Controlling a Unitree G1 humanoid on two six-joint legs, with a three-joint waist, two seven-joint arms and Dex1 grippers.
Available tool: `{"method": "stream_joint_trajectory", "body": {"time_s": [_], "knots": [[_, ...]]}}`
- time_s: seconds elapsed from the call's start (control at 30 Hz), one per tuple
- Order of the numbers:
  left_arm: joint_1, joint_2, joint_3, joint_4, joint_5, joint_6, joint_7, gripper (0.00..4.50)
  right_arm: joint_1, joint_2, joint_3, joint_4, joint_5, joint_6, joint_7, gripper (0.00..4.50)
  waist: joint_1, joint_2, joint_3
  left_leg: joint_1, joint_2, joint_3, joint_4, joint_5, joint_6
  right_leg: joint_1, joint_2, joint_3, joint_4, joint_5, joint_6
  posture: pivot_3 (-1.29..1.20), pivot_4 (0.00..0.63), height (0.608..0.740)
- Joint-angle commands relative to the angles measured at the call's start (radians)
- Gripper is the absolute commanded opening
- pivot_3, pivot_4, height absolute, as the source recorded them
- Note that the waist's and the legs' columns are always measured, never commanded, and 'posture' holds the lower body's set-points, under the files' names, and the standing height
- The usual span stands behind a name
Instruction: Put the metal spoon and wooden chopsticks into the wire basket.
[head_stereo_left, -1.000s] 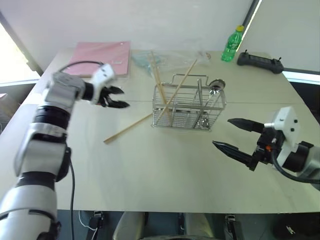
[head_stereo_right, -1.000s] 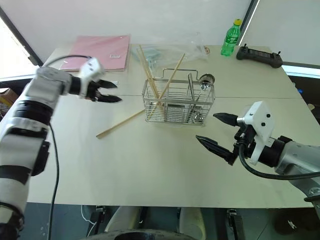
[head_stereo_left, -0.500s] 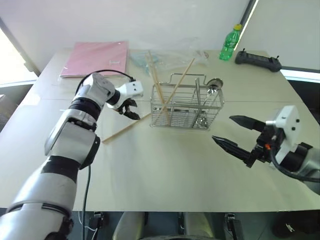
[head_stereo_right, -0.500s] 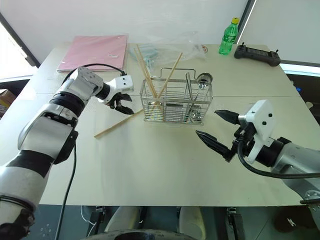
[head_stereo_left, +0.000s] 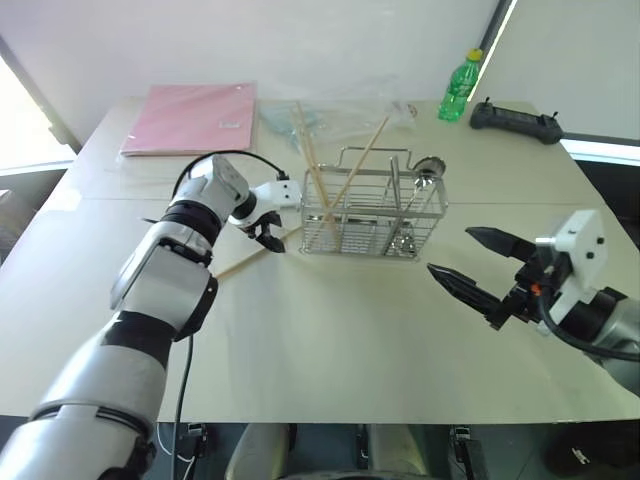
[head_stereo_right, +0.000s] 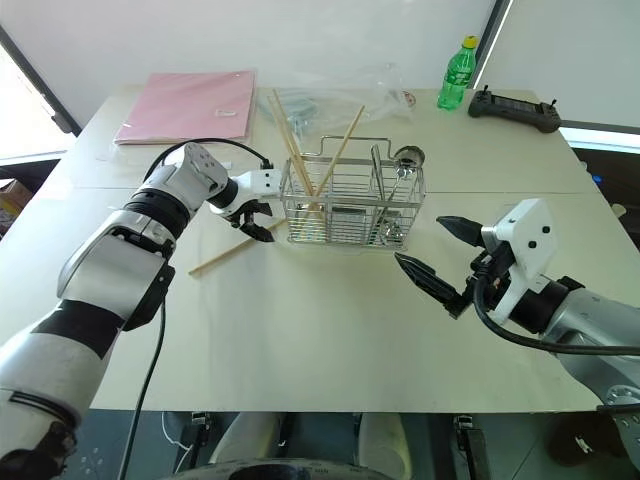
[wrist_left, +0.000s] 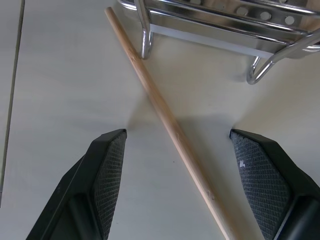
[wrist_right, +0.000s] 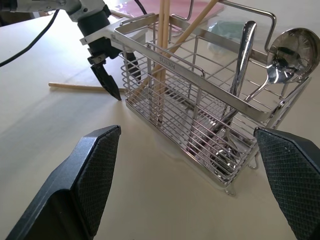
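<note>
We are looking down on a pale bench (head_stereo_left: 330, 340), the largest surface here, carrying everything else. A pink folder (head_stereo_left: 190, 118) is lying at its far left corner, with a crumpled clear plastic bag (head_stereo_left: 345, 112) beside it, and a black handheld controller (head_stereo_left: 518, 119) and a green bottle (head_stereo_left: 455, 88) are sitting at the far right.

The wire basket (head_stereo_left: 372, 217) is standing upright near the bench's middle. Several wooden chopsticks (head_stereo_left: 318, 175) are leaning in its left compartment, their tips rising above the rim. The metal spoon (wrist_right: 289, 47) is sitting in the right compartment with its bowl up, next to another upright metal utensil (wrist_right: 243, 47) whose working end we cannot make out.

One loose chopstick (wrist_left: 167, 120) is lying flat on the bench, one end near the basket's left foot and the rest running away toward the bench's left.

The left end effector (head_stereo_left: 268, 237) is pointing down just beside the basket's left end, its fingers (wrist_left: 107, 170) standing spread on either side of the loose chopstick and apart from it.

The right end effector (head_stereo_left: 472, 265) is hovering to the right of the basket, well apart from it, spread wide and holding nothing.
</note>
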Motion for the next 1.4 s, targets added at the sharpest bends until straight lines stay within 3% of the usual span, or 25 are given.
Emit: {"method": "stream_joint_trajectory", "body": {"time_s": [0.03,0.2,0.6,0.93,1.1,1.23,1.33,1.4], "knots": [[0.002,-0.001,-0.007,0.007,0.024,0.002,0.028,2.57,-0.012,-0.003,-0.047,-0.023,0.028,-0.011,-0.010,4.40,0.000,0.000,0.000,0.002,0.000,0.000,0.000,0.000,0.000,0.002,0.000,0.000,0.000,0.000,0.000,0.00,0.150,0.722],[0.004,0.002,0.002,0.015,0.025,0.013,0.047,0.05,-0.008,-0.007,-0.057,-0.023,0.042,-0.011,-0.014,4.40,-0.001,0.000,0.000,0.007,0.001,0.000,0.000,0.000,0.000,0.006,0.000,0.000,0.000,-0.002,0.003,0.00,0.150,0.722],[0.020,0.032,0.035,0.023,0.020,0.042,0.095,0.01,-0.038,-0.023,-0.047,-0.004,0.056,-0.007,-0.015,4.40,-0.003,0.001,0.000,0.007,0.001,0.000,0.000,0.000,0.000,0.006,0.000,0.000,0.000,-0.001,0.002,0.00,0.150,0.722],[0.032,0.096,0.139,0.049,-0.033,0.118,0.312,0.01,-0.061,-0.043,-0.039,0.017,0.055,0.000,-0.001,4.40,-0.008,0.001,0.000,0.007,0.001,0.000,-0.001,0.000,0.000,0.005,0.000,0.000,0.000,-0.001,0.002,0.00,0.150,0.722],[0.004,0.143,0.319,0.053,-0.161,0.169,0.546,0.01,-0.070,-0.052,-0.035,0.027,0.051,0.000,0.011,4.40,-0.009,0.000,0.000,0.006,0.001,0.000,-0.002,0.000,0.000,0.004,0.000,0.000,0.000,-0.001,0.002,0.00,0.150,0.722],[-0.072,0.198,0.546,0.035,-0.335,0.161,0.738,0.01,-0.077,-0.057,-0.032,0.033,0.050,0.002,0.022,4.40,-0.004,-0.001,0.001,0.006,0.001,0.000,-0.002,0.000,0.000,0.004,0.000,0.000,0.000,0.000,0.001,0.00,0.150,0.722],[-0.138,0.220,0.694,0.011,-0.464,0.143,0.770,0.01,-0.076,-0.058,-0.035,0.040,0.046,0.003,0.034,4.40,0.001,-0.002,0.001,0.006,0.001,0.000,-0.002,0.000,0.000,0.004,0.000,0.000,0.000,0.000,0.000,0.00,0.150,0.722],[-0.203,0.224,0.792,-0.058,-0.583,0.143,0.686,0.01,-0.086,-0.059,-0.027,0.045,0.047,0.007,0.033,4.40,0.001,-0.002,0.001,0.006,0.000,0.000,-0.002,0.000,0.000,0.004,-0.001,0.000,0.000,0.000,0.000,0.00,0.150,0.722]]}}
